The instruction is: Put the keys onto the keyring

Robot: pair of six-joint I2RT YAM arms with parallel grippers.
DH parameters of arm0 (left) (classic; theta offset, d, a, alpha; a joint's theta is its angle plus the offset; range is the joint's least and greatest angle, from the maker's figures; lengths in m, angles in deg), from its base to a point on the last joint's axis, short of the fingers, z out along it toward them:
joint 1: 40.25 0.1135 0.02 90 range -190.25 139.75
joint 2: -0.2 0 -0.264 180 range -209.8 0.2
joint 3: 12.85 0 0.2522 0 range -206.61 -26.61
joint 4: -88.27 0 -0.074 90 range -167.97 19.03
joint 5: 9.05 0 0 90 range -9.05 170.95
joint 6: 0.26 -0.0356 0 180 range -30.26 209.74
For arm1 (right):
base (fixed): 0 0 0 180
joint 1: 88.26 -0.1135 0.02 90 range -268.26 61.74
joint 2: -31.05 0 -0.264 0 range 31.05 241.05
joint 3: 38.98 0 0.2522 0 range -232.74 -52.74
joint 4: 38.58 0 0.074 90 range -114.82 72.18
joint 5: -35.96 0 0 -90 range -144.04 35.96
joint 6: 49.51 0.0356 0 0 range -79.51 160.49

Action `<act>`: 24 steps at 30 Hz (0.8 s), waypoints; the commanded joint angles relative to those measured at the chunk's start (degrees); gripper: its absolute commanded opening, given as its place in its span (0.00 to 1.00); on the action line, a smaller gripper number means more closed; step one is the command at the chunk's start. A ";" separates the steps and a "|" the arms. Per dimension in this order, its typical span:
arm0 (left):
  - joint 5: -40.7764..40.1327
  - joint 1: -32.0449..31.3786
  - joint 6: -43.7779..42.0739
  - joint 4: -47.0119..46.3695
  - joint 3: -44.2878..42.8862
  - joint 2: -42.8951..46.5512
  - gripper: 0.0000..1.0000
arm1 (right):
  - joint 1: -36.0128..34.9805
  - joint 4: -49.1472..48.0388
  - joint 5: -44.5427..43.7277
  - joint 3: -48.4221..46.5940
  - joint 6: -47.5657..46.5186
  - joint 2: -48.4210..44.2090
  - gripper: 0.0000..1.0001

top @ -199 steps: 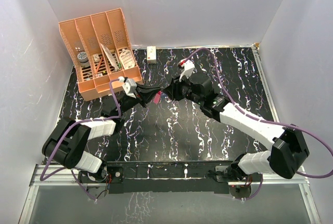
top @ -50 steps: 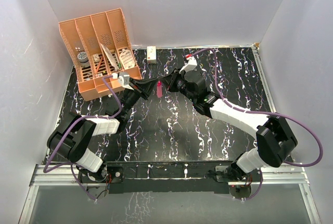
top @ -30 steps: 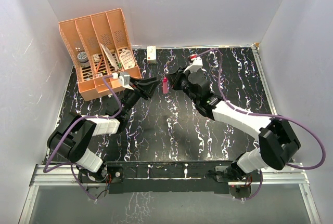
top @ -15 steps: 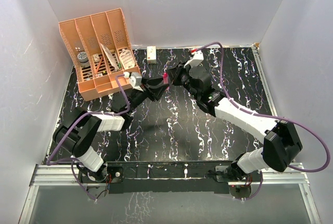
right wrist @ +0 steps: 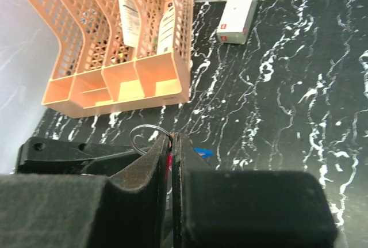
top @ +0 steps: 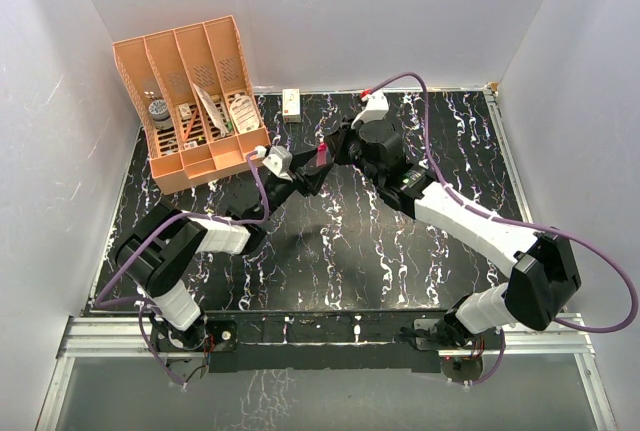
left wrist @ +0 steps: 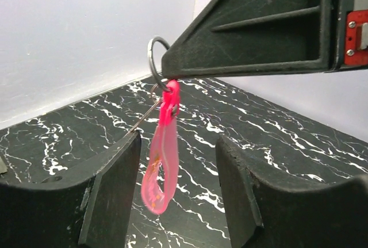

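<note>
Overhead, the two arms meet just right of the orange rack's (top: pixel 190 101) near corner, but the red-pink keyring (top: pixel 320 152) is only a speck there. The left wrist view shows it plainly: the right gripper (top: pixel 326 150) is clenched on the keyring's top, where a steel ring (left wrist: pixel 149 58) loops out. The pink loop hangs free above the table (top: pixel 400 271), between the spread fingers (left wrist: pixel 109 196) of the left gripper (top: pixel 303 175), which touch nothing. A slim silvery piece slants down from the ring; I cannot tell what it is. Only the right wrist view shows a blue-headed key (right wrist: pixel 202 152) at the ring, and a white box (right wrist: pixel 236 16) just right of the rack's far end. A second ago the left gripper sat nearer the rack, open but apart from the loop; it has since moved in.
</note>
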 commanded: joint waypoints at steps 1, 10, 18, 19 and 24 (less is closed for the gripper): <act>-2.19 -0.35 -2.08 -1.78 -0.82 1.08 0.53 | 0.11 3.20 -4.29 -5.24 -6.43 0.13 0.00; -3.85 -0.32 -2.63 6.29 2.71 6.62 0.53 | -0.47 10.82 -11.06 -12.43 -19.92 5.68 0.00; -5.98 -0.28 -3.94 10.20 3.48 11.18 0.53 | -1.25 10.35 -16.62 -14.66 -30.10 8.41 0.00; -6.18 -0.27 -4.07 10.52 3.56 11.64 0.53 | -1.33 10.43 -16.99 -15.10 -31.43 8.83 0.00; -7.17 -0.27 -5.18 13.95 3.84 13.74 0.53 | -2.96 11.57 -22.29 -17.59 -39.50 11.66 0.00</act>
